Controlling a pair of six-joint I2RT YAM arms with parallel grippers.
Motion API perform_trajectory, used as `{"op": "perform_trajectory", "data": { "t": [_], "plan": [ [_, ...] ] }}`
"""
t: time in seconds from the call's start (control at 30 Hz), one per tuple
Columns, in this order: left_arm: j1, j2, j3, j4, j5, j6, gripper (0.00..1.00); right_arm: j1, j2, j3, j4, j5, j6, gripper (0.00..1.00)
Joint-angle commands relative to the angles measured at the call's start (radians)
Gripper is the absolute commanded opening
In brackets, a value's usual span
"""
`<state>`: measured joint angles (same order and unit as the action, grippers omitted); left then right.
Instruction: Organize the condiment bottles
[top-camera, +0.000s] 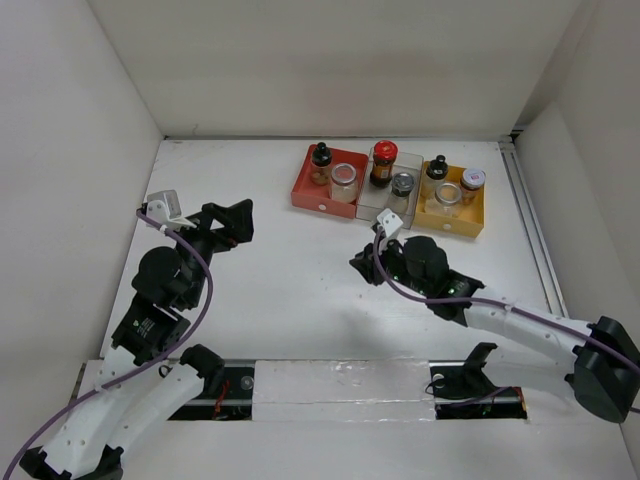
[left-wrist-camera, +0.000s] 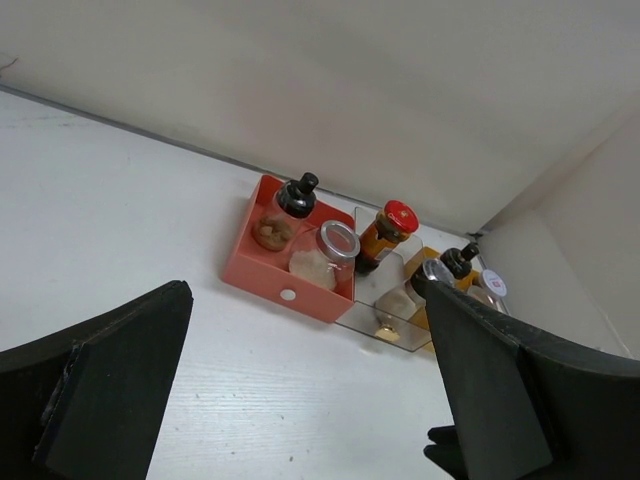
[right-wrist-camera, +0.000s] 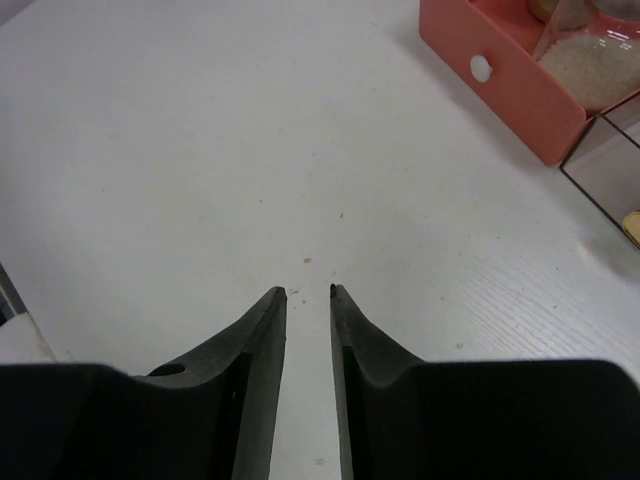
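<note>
Several condiment bottles stand in three trays at the back. The red tray (top-camera: 310, 198) holds a black-capped amber bottle (top-camera: 320, 160) and a clear silver-lidded jar (top-camera: 343, 181). The grey tray (top-camera: 372, 203) holds the red-capped dark brown bottle (top-camera: 383, 163) and a grey-lidded jar (top-camera: 402, 187). The yellow tray (top-camera: 456, 226) holds a black-capped amber bottle (top-camera: 435, 170), a clear jar (top-camera: 447, 196) and a whitish-lidded jar (top-camera: 472, 182). My left gripper (top-camera: 237, 225) is wide open and empty, left of the trays (left-wrist-camera: 305, 300). My right gripper (top-camera: 363, 265) is nearly closed and empty over bare table (right-wrist-camera: 308, 290).
White walls close in the table on the left, back and right. A rail (top-camera: 530, 225) runs along the right edge. The red tray's corner (right-wrist-camera: 500, 85) lies ahead and right of my right gripper.
</note>
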<state>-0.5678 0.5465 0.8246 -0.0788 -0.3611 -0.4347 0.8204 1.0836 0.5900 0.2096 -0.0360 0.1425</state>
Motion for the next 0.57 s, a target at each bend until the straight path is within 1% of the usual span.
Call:
{"op": "perform_trajectory", "data": {
  "t": [0.0, 0.03, 0.1, 0.13, 0.17, 0.27, 0.33, 0.37, 0.4, 0.47, 0.5, 0.53],
  "plan": [
    [0.000, -0.003, 0.018, 0.048, 0.014, 0.013, 1.00, 0.017, -0.030, 0.018, 0.036, 0.036, 0.005, 0.29],
    [0.000, -0.003, 0.018, 0.048, 0.014, 0.013, 1.00, 0.017, -0.030, 0.027, 0.036, 0.036, 0.005, 0.22],
    [0.000, -0.003, 0.018, 0.048, 0.014, 0.022, 1.00, 0.028, -0.021, 0.027, 0.036, 0.036, -0.004, 0.18],
    [0.000, -0.003, 0.018, 0.048, 0.014, 0.022, 1.00, 0.028, -0.021, 0.027, 0.036, 0.047, -0.004, 0.14],
    [0.000, -0.013, 0.018, 0.048, 0.014, 0.022, 1.00, 0.039, -0.021, 0.027, 0.036, 0.047, -0.004, 0.14],
    [0.000, -0.013, 0.027, 0.048, 0.025, 0.031, 1.00, 0.039, -0.021, 0.036, 0.036, 0.047, -0.004, 0.09],
    [0.000, -0.013, 0.027, 0.048, 0.025, 0.031, 1.00, 0.048, -0.021, 0.045, 0.036, 0.059, -0.017, 0.09],
    [0.000, -0.013, 0.027, 0.048, 0.034, 0.031, 1.00, 0.048, -0.021, 0.045, 0.036, 0.059, -0.017, 0.11],
    [0.000, 0.000, 0.027, 0.048, 0.034, 0.031, 1.00, 0.048, -0.021, 0.045, 0.036, 0.059, -0.017, 0.17],
    [0.000, 0.009, 0.027, 0.048, 0.045, 0.031, 1.00, 0.048, -0.021, 0.054, 0.036, 0.059, -0.017, 0.31],
    [0.000, 0.009, 0.027, 0.048, 0.045, 0.031, 1.00, 0.048, -0.021, 0.054, 0.036, 0.050, -0.026, 0.43],
    [0.000, 0.009, 0.027, 0.048, 0.045, 0.031, 1.00, 0.048, -0.011, 0.054, 0.036, 0.050, -0.026, 0.52]
  ]
}}
